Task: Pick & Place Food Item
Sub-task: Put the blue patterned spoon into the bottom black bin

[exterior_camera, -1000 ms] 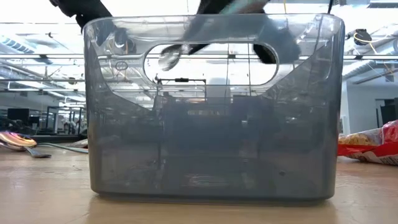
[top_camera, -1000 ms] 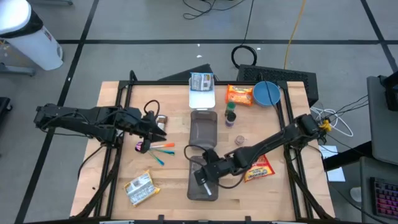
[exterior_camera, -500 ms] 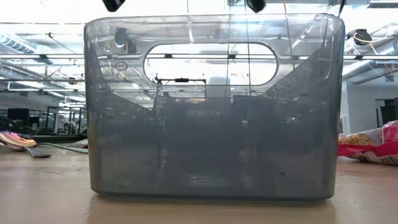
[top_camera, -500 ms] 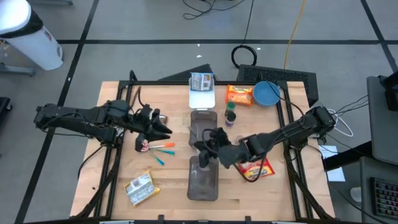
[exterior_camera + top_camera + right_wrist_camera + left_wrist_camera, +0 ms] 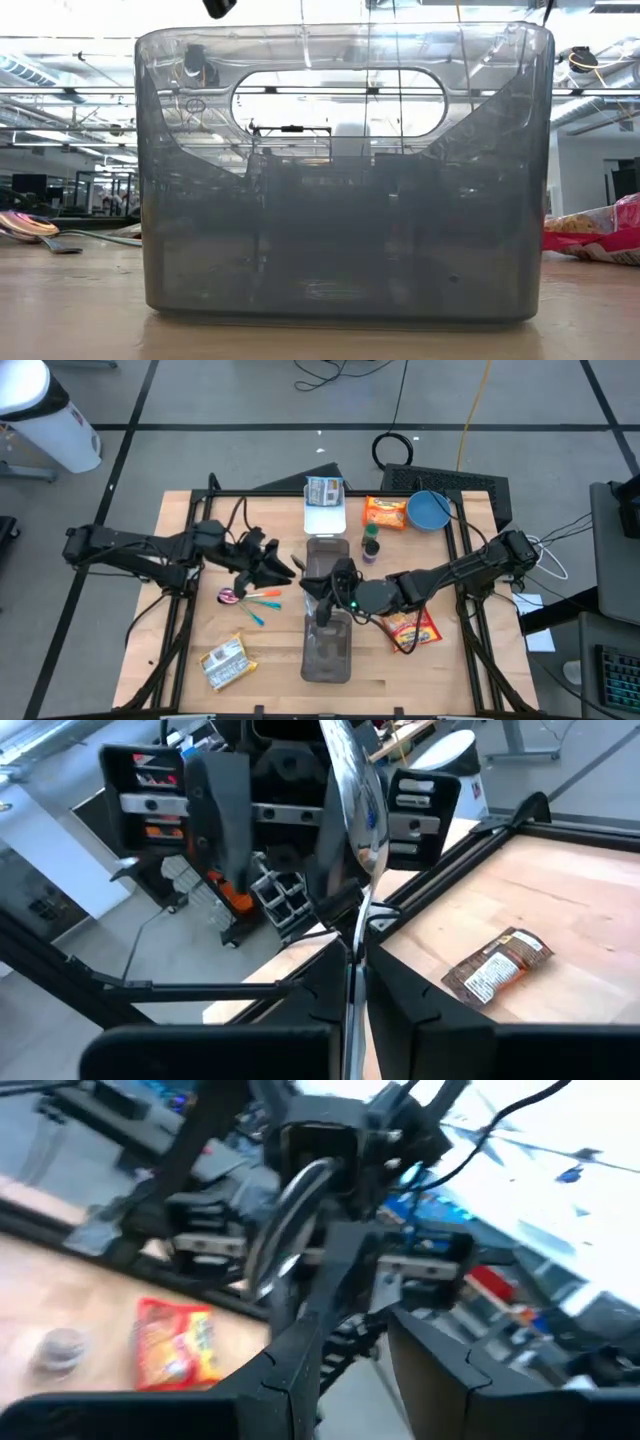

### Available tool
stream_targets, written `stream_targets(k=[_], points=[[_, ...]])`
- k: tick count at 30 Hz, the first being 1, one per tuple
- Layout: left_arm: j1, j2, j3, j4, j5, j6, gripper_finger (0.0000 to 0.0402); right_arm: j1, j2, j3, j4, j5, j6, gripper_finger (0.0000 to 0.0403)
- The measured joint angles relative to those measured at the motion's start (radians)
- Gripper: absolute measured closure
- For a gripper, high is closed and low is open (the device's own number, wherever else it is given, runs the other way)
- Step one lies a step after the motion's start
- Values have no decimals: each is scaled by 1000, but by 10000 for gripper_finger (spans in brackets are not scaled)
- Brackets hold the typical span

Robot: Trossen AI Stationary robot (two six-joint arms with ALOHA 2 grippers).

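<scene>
Above the grey bin [image 5: 327,615], my right gripper [image 5: 318,588] is shut on a metal spoon [image 5: 358,805], which sticks up and toward the far side. My left gripper [image 5: 290,570] faces it from the table's left, open, with its fingers [image 5: 300,1350] still short of the spoon. Food packets lie on the table: a red one [image 5: 410,628] right of the bin, an orange one [image 5: 384,512] at the far side and a silver one [image 5: 224,663] at the near left. My right gripper pinches the spoon's handle [image 5: 352,970] between its two fingers, which lie across it and point level toward the table's left. The bowl is at the free end, and the spoon is lifted clear above the bin. My left gripper: I cannot tell whether it touches the spoon.
Coloured utensils [image 5: 255,598] lie left of the bin. A white box [image 5: 324,505], a blue bowl [image 5: 428,510], a small bottle [image 5: 371,545] and a little jar [image 5: 385,585] stand toward the far side. The low view is filled by the bin's wall [image 5: 340,200].
My right gripper has risen out of the bin's near end with the spoon, gone toward the far edge and turned level. My left gripper has gone right and up toward the bin, tipping up to level, so the two now face each other.
</scene>
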Motion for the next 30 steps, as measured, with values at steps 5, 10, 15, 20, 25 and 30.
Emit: stream_targets(k=[5,10,15,20,25,30], points=[[0,46,0,73,8,-13,277,2,0,0,29,-1,-23,393],[0,64,0,124,-11,-13,277,4,0,0,49,-1,-43,393],[-1,63,0,110,-43,3,277,7,0,-1,65,5,-71,393],[-1,62,2,106,-39,14,277,8,0,-2,83,8,-95,393],[0,62,2,94,-26,14,277,9,1,-2,86,44,-105,393],[0,63,2,79,-16,21,277,9,1,-2,93,55,-122,393]])
